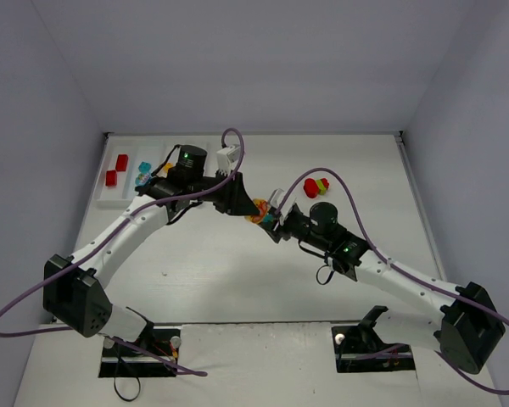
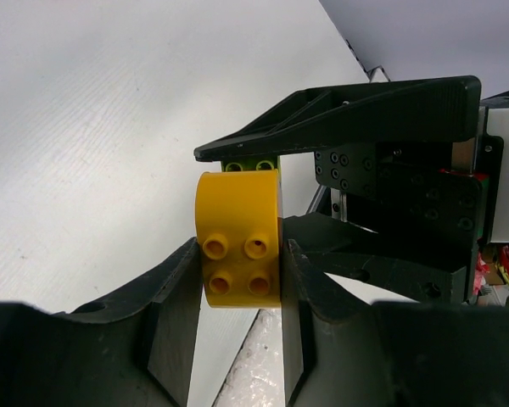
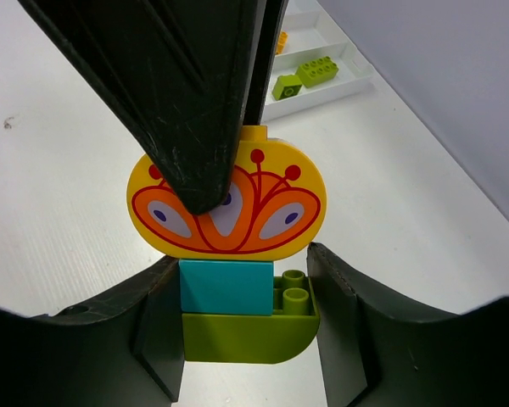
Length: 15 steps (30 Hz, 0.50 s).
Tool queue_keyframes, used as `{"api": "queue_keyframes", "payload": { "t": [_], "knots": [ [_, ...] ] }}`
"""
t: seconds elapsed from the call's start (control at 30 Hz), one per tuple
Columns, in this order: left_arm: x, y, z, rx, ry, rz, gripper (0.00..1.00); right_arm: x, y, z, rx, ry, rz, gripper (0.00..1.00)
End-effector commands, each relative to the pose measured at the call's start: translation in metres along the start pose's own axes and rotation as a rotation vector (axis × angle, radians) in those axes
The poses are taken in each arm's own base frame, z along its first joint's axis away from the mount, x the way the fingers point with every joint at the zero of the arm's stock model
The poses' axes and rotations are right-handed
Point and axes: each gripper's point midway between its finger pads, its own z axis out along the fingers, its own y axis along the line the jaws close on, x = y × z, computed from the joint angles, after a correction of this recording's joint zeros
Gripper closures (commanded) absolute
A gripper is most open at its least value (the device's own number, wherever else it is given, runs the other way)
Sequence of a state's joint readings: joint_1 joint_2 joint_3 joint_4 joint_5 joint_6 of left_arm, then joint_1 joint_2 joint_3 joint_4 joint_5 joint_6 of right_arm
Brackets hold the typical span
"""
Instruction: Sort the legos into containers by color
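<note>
Got both arms meeting mid-table on one clump [image 1: 259, 212]. Can't tell whether it's touching the table [image 1: 237, 288] or hanging just above it.

From the left wrist, seeing the left gripper [image 2: 240, 259] pinched snug on the yellow piece [image 2: 237, 208], with pads [image 2: 174, 297] flat against both sides and the studs facing the camera. Can just make out a sliver of lime brick [image 2: 250, 164] behind it, tucked under the other arm's black finger.

From the right wrist, got the right gripper [image 3: 242, 292] closed narrow round the bottom of the clump, with fingers [image 3: 339, 297] touching the lime brick on either side. Also seeing the cyan brick [image 3: 224, 288] stacked on its left half, up against the left finger. Above that, same yellow piece again, rounded with an orange-and-red flower print and half covered by the left gripper's finger coming down from the top.

Over at the far left, spotting the tray [image 1: 109, 197] – two red bricks [image 1: 119, 161] in the outermost compartment and cyan bits [image 1: 144, 167] in the next. Can't see the middle of it behind the left arm [image 1: 144, 220]. Right wrist view catches a lime pair [image 3: 318, 70] in one compartment and something orange-yellow [image 3: 280, 40] in the one beyond.

Also got a second clump [image 1: 316, 186] in red, yellow and lime, loose on the table, off to the right of the grippers and apart from them.
</note>
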State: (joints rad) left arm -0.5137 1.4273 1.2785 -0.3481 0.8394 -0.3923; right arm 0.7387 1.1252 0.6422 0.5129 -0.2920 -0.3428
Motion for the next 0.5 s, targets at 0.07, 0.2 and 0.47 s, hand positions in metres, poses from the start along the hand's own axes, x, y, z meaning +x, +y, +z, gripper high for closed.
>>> {"api": "queue_keyframes", "payload": {
  "t": [0.07,0.2,0.47],
  "knots": [
    [-0.039,-0.007,-0.040,0.003,-0.113,0.082,1.00,-0.004,-0.015,-0.004,0.058,-0.048,0.004,1.00],
    [-0.056,0.006,-0.067,-0.039,-0.180,0.067,1.00,0.006,-0.015,-0.005,0.060,-0.034,0.016,1.00],
    [-0.077,0.069,-0.106,-0.290,-0.281,0.025,1.00,0.014,-0.012,-0.002,0.042,-0.024,0.038,1.00]
  ]
}}
